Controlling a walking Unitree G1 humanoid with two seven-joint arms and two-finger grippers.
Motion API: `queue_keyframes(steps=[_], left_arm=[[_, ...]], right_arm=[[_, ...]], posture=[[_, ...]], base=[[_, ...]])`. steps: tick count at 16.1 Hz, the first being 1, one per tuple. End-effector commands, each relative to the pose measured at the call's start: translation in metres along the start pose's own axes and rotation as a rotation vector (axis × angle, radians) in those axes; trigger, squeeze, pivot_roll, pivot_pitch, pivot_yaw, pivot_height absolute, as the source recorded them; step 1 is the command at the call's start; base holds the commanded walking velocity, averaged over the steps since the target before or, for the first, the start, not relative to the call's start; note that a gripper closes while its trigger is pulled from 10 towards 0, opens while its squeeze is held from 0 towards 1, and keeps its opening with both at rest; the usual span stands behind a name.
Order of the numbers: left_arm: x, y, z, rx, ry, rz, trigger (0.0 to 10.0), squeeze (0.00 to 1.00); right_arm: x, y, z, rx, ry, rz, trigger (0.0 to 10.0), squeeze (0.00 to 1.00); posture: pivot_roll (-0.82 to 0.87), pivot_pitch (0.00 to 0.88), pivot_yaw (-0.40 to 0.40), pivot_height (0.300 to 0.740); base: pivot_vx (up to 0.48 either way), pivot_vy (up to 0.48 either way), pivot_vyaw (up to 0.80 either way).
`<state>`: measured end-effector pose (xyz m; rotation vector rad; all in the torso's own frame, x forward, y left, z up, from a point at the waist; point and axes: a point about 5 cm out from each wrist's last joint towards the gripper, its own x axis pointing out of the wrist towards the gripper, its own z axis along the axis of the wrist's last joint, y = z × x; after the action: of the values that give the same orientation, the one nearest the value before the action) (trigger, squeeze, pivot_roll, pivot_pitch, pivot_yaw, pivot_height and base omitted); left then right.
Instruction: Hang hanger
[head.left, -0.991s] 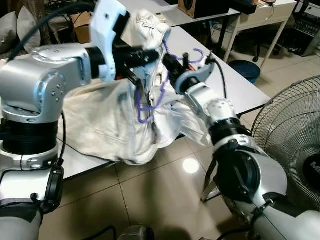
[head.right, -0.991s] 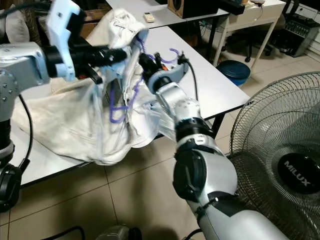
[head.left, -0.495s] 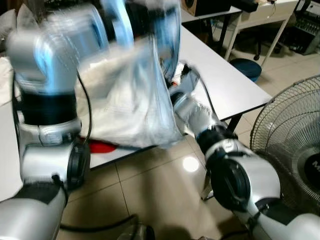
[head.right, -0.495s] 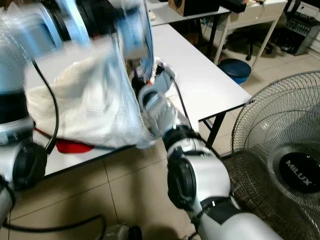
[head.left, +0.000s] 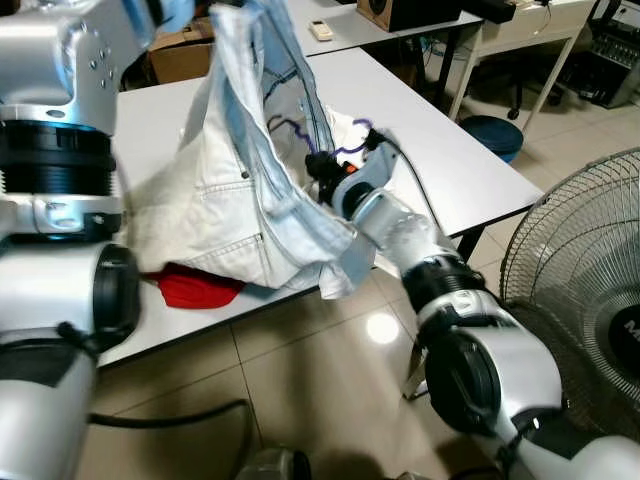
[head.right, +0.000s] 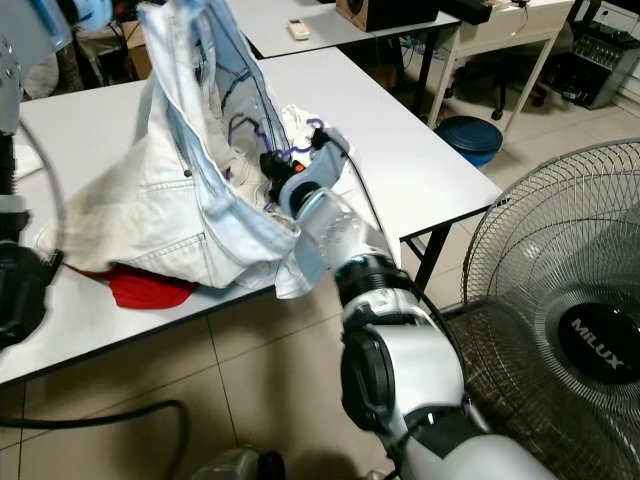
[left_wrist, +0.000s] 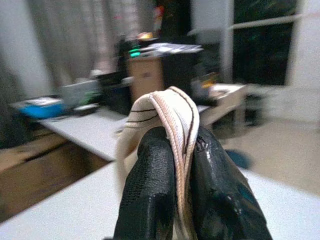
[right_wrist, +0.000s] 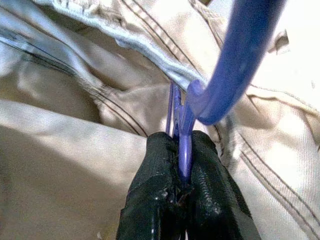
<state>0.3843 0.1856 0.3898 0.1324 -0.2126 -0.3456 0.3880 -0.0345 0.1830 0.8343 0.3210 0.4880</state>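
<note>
Two black fingers of the right gripper pinch the purple hanger at its neck, inside the white garment above the white table. Higher up, the left gripper clamps a fold of that garment's hem, holding it raised.

A: Head pair? 
B: Both eyes look forward and down, sharing the white counter and fan (slightly offset).
A: Wrists? 
B: Each looks along its own fingers, very close; left faces the room.
</note>
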Motion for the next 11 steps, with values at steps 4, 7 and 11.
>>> queue_keyframes(steps=[4, 7, 11], left_arm=[[-0.021, 0.066, -0.029, 0.226, 0.124, 0.261, 0.0, 0.0], [-0.045, 0.094, -0.08, 0.35, 0.32, 0.346, 0.0, 0.0], [-0.066, 0.098, -0.135, 0.38, 0.502, 0.34, 0.0, 0.0]], right_arm=[[-0.018, 0.008, 0.013, 0.028, 0.044, 0.104, 10.0, 0.0], [-0.035, 0.024, 0.029, 0.02, 0.05, 0.184, 10.0, 0.0], [-0.046, 0.043, 0.045, 0.027, 0.051, 0.261, 10.0, 0.0]], posture=[[0.02, 0.0, 0.097, 0.74], [0.0, 0.0, 0.089, 0.74], [-0.02, 0.0, 0.078, 0.74]], base=[[0.0, 0.0, 0.0], [0.0, 0.0, 0.0], [0.0, 0.0, 0.0]])
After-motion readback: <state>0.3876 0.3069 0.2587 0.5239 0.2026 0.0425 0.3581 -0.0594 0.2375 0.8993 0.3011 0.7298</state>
